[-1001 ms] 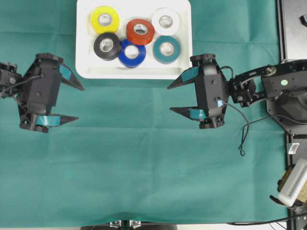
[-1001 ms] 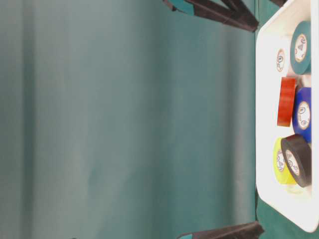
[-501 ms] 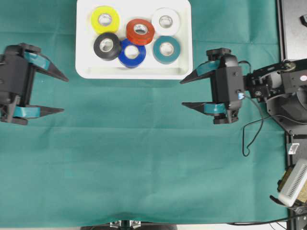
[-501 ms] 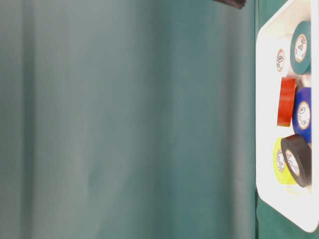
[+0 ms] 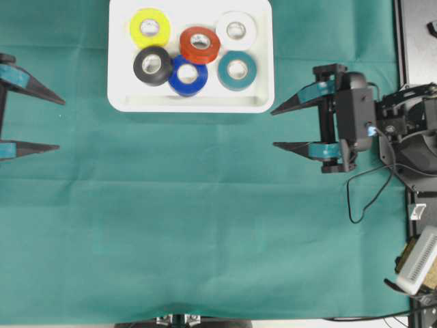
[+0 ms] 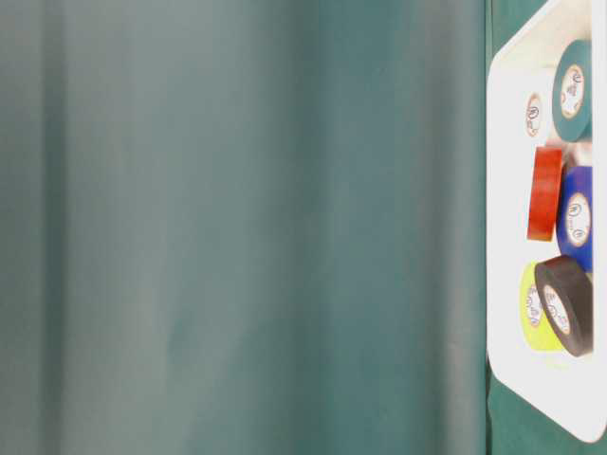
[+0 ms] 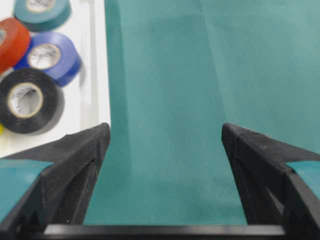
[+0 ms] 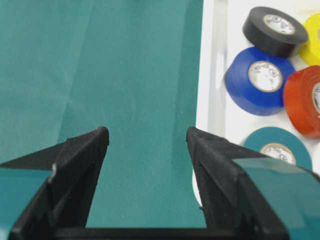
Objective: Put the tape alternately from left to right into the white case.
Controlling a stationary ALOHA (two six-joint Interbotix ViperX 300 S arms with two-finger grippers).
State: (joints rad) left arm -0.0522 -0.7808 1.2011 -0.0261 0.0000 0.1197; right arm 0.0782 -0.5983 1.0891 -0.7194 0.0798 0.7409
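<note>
Overhead, green cloth (image 5: 205, 239) spreads under left claw (image 5: 60, 124) and right claw (image 5: 273, 127), both agape, empty

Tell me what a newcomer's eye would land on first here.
The white case at the top of the green cloth holds six bright tape rolls, the red roll propped on its neighbours. Either side, the left gripper and right gripper hang open and empty.

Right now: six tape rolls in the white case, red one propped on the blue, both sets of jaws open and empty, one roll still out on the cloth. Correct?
Not quite: no roll is left on the green cloth. The overhead view shows all six inside the white case, the red roll propped on the blue roll. The rest holds: left gripper and right gripper have open, empty jaws.
</note>
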